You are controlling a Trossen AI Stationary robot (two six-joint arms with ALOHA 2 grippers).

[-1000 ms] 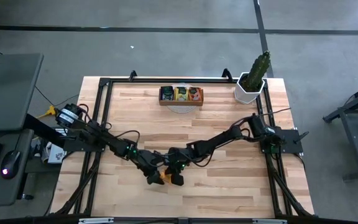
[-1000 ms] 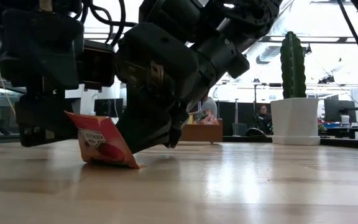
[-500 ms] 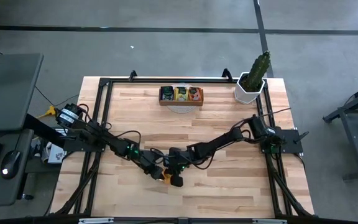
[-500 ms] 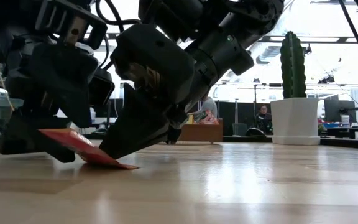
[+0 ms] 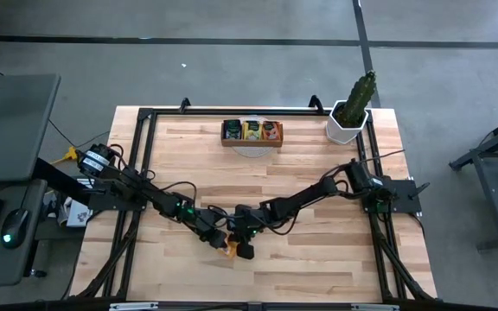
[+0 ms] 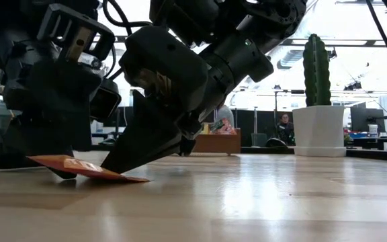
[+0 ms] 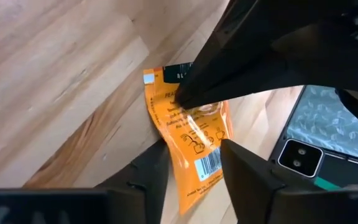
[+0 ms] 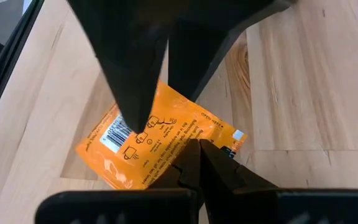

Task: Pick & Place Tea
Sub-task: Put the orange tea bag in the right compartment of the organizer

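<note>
While my left gripper (image 7: 191, 168) stands with its fingers apart on either side of the orange tea sachet (image 7: 190, 134), my right gripper (image 8: 191, 155) is closed, its tips pressing down on the same sachet. My left wrist view shows the packet's barcode end lying between my left fingers, not yet clearly pinched; my right wrist view shows its printed face lying on the wood. From the low view the sachet (image 6: 79, 168) lies nearly flat, one edge lifted a little. From above it is only an orange sliver (image 5: 230, 248) between both grippers near the front of the butcher-block table (image 5: 318, 268). Farther back sits the wooden tray (image 5: 252, 131) with sachets in its three compartments, and a potted cactus (image 5: 353, 108) at the far right corner. Beyond the table, the low view shows a person (image 6: 285, 124) seated in a bright room.
</note>
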